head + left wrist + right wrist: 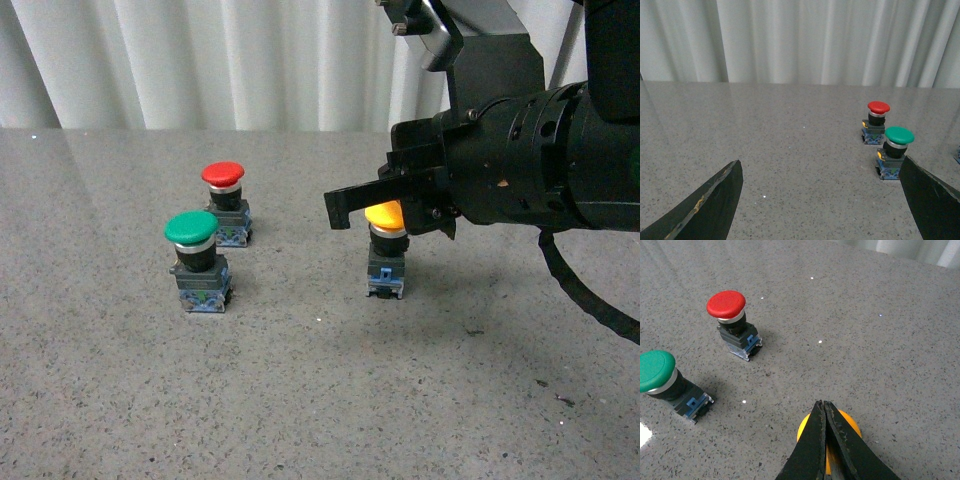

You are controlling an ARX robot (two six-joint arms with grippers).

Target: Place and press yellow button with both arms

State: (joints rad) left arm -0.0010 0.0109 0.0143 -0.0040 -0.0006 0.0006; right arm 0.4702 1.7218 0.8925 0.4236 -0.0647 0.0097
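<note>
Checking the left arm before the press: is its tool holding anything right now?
No, the left tool is open, and only bare table shows in its gap.

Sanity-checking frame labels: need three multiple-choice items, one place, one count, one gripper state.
1. The left gripper is: A open and empty B shut on a button C shut, empty
2. Push-buttons standing on the grey speckled table: A two B three C four
3. The yellow mushroom-capped push-button stands: A under the right gripper B under the left gripper C clear of both
Key: A, fingers wide apart, nothing between; B, red-capped button, green-capped button, yellow one; A, right wrist view shows shut fingers over its cap.
</note>
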